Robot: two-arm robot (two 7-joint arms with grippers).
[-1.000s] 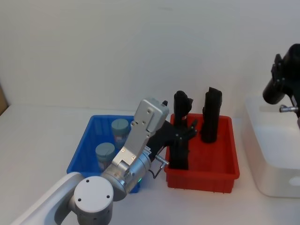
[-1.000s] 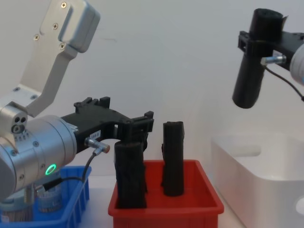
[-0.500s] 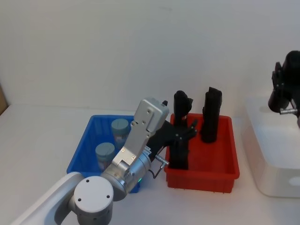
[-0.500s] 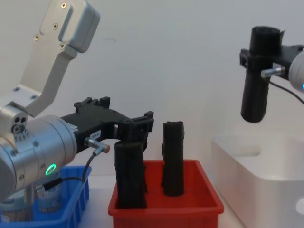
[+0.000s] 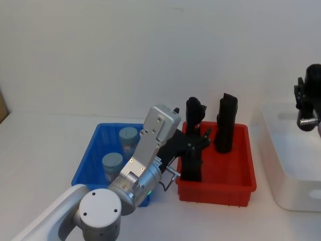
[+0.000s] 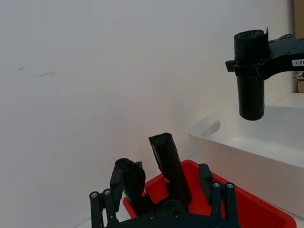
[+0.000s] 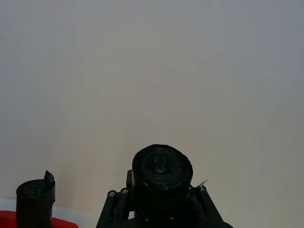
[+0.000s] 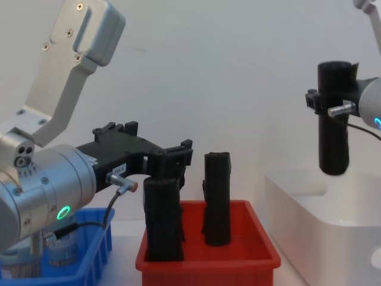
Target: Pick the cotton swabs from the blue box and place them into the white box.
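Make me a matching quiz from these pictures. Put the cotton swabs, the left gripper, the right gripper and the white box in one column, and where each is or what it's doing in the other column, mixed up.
Column one:
1. cotton swabs
2. left gripper
3. right gripper
4. white box

Column two:
A. grips the raised black roll over the white box
B. stands to the robot's right of the red bin
C. sit in the blue box
D. fingers open around the front black roll in the red bin

Pairs: 1-C, 2-D, 3-A, 4-B
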